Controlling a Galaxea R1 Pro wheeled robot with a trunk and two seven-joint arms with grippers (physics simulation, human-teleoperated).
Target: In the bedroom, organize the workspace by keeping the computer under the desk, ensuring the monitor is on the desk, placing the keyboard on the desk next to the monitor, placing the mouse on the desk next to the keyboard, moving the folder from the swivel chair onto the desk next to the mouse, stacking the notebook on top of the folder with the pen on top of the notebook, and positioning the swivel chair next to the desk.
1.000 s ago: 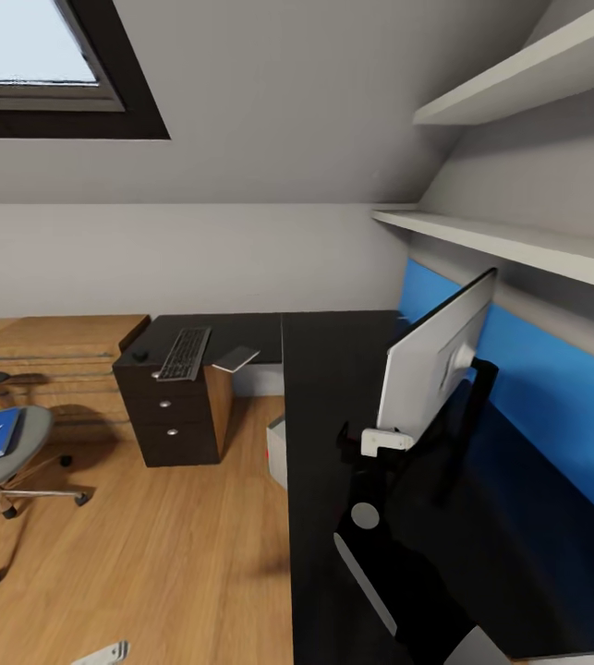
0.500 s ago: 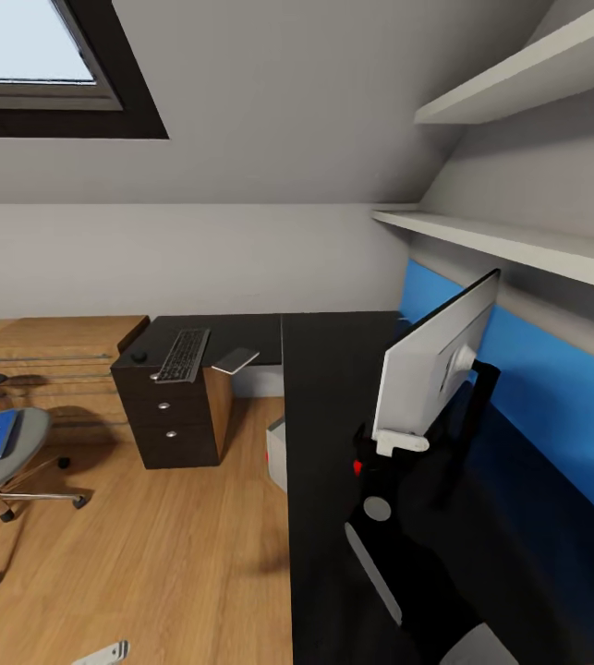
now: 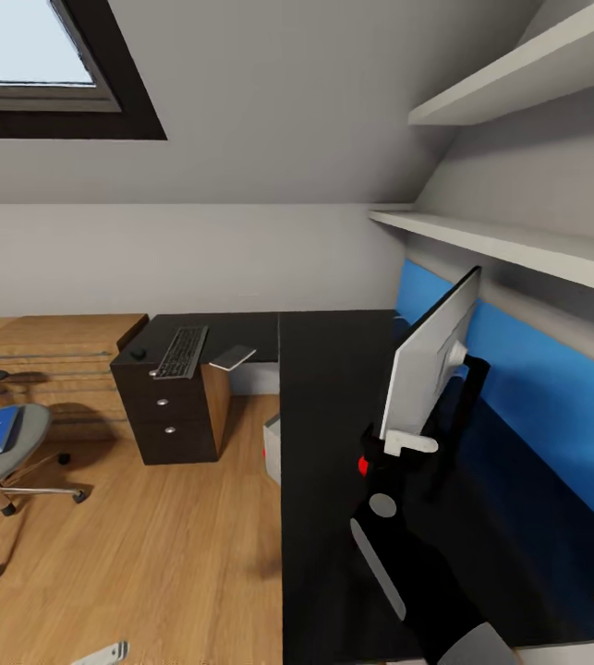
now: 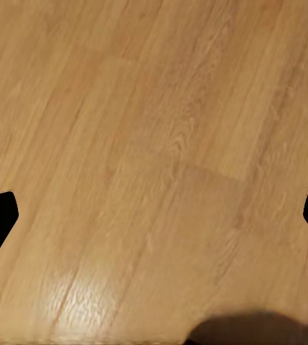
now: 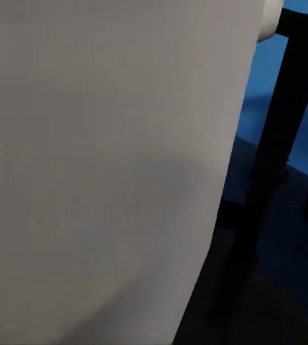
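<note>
Black glossy tabletop (image 3: 324, 406) runs down the frame's centre, carrying the monitor (image 3: 426, 365) at right, tilted, its pale back showing. The right pincer (image 3: 406, 445) sits at its lower corner, apparently closed on it, though I cannot tell for sure. The keyboard (image 3: 178, 352) and mouse (image 3: 137, 354) lie at centre left. The left pincer (image 4: 154, 215) is spread wide above wooden floor (image 4: 154, 144), empty.

The head view looks down along the black surface (image 3: 324, 416) toward the far wall, the left wrist faces close floor (image 4: 154, 144), and the right wrist sits against the monitor (image 5: 103, 165), shared with the head view.
</note>
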